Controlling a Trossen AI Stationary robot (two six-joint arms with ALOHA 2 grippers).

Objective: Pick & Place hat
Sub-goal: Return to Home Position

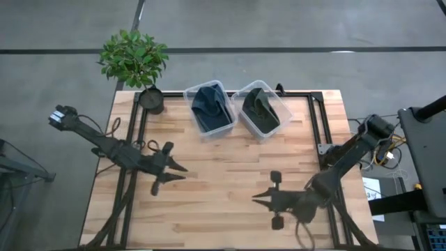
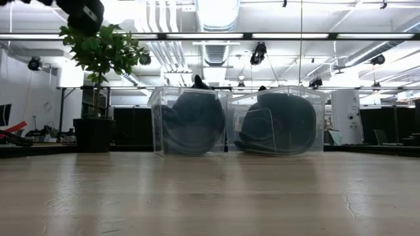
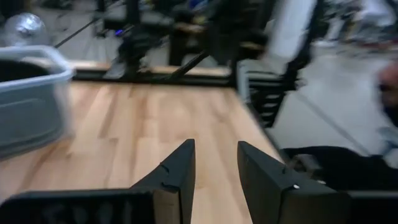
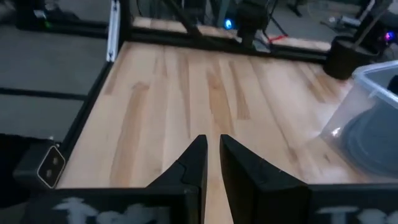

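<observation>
Looking down from above, the wooden table (image 1: pixel 223 174) carries two clear boxes side by side at its far edge. The left transparent bin (image 1: pixel 196 122) holds the blue caps (image 1: pixel 211 104), and the right transparent bin (image 1: pixel 277 103) holds dark green caps (image 1: pixel 259 111). A potted plant (image 1: pixel 134 57) stands at the far left corner, just beside the left bin. The left gripper (image 1: pixel 182 172) hangs over the left half of the table and the right gripper (image 1: pixel 256 199) over the near right part. Both are well apart from the bins and they point toward each other. From table height, both bins stand upright with the caps heaped inside them, and the plant is to their left. In the left wrist view, the left gripper's fingers (image 3: pixel 177 171) are parted with a clear gap and grasp nothing. A transparent bin (image 3: pixel 34 93) shows at the side, but I cannot tell which one. In the right wrist view, the right gripper's fingers (image 4: pixel 193 162) are almost together with only a thin slit between them, also empty, above bare wood.
</observation>
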